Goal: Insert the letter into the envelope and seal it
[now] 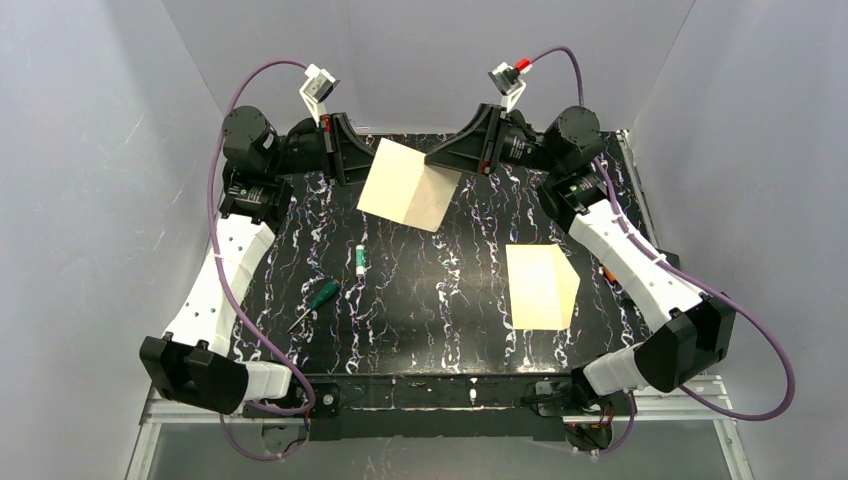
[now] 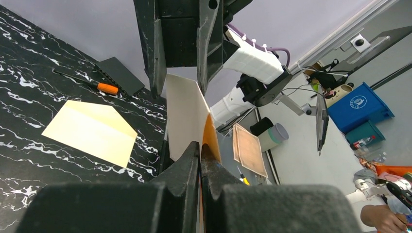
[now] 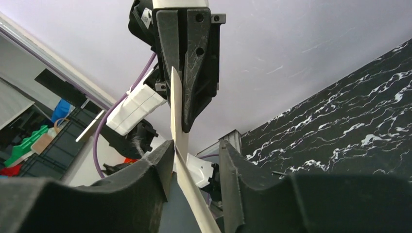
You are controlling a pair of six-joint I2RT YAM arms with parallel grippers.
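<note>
The left gripper pinches tight on one edge of the flat tan paper letter. The right gripper gapes, the opposite edge lying between its fingers.

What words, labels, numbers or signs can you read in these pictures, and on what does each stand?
None can be read.
Blue bin: white round emblem, too blurred to read.
White tube: any marking too small to read.
The letter and the envelope: no visible marks.
</note>
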